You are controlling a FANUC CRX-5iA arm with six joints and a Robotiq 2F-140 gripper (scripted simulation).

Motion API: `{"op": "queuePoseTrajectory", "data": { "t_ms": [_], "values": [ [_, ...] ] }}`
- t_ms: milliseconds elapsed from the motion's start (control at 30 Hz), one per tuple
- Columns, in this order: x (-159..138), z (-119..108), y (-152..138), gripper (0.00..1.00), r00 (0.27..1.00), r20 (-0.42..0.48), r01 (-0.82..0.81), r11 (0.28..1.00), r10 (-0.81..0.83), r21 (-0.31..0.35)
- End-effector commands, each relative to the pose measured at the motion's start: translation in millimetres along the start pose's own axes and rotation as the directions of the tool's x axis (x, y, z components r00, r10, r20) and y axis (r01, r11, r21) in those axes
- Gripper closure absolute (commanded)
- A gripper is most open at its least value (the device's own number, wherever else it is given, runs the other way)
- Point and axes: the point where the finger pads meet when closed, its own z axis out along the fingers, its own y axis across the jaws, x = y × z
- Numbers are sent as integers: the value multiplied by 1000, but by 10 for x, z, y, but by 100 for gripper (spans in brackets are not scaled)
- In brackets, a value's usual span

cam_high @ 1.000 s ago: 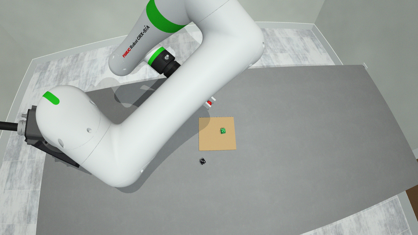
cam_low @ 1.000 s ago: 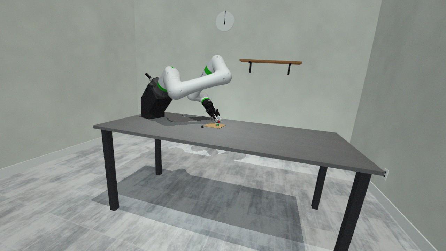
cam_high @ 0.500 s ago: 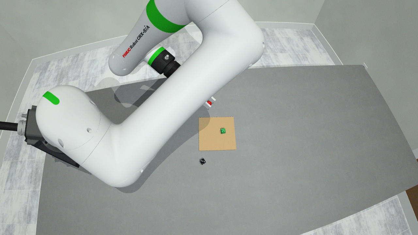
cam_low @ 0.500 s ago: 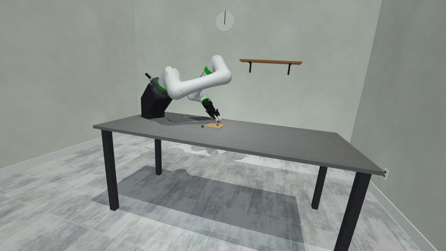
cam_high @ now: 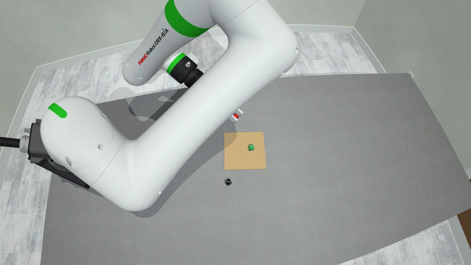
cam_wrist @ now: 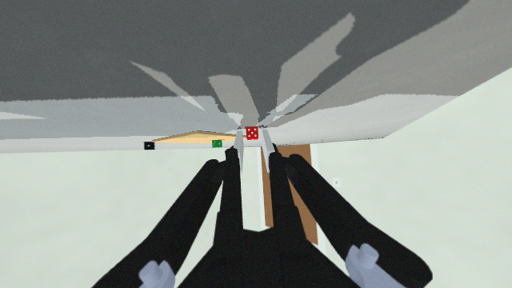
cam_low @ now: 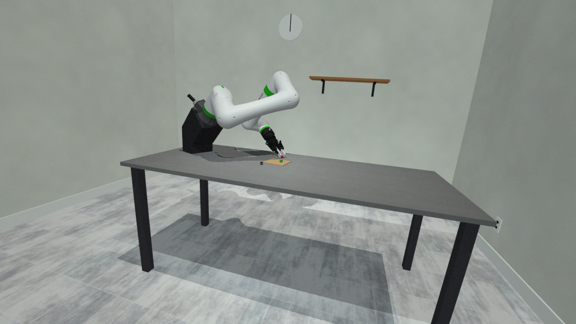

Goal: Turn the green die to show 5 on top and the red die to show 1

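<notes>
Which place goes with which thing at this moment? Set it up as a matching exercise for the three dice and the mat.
Things:
1. green die
2. red die
3. black die
4. mat

Places:
A. between the fingers of the gripper, off the mat
B. spread on the table, carrying one die
C. on the mat
D. on the bare table, beside the mat and away from the gripper

Pairs: 1-C, 2-A, 3-D, 4-B
</notes>
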Motion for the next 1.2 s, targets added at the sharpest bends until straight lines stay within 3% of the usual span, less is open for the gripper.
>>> {"op": "queuePoseTrajectory", "data": {
  "t_ms": [0, 367, 700, 1167],
  "values": [
    [0, -1, 0, 81, 1000, 0, 0, 1000, 0, 0],
    [0, -136, 0, 81, 1000, 0, 0, 1000, 0, 0],
    [0, -468, 0, 81, 1000, 0, 0, 1000, 0, 0],
    [-81, -544, 0, 81, 1000, 0, 0, 1000, 0, 0]
  ]
}}
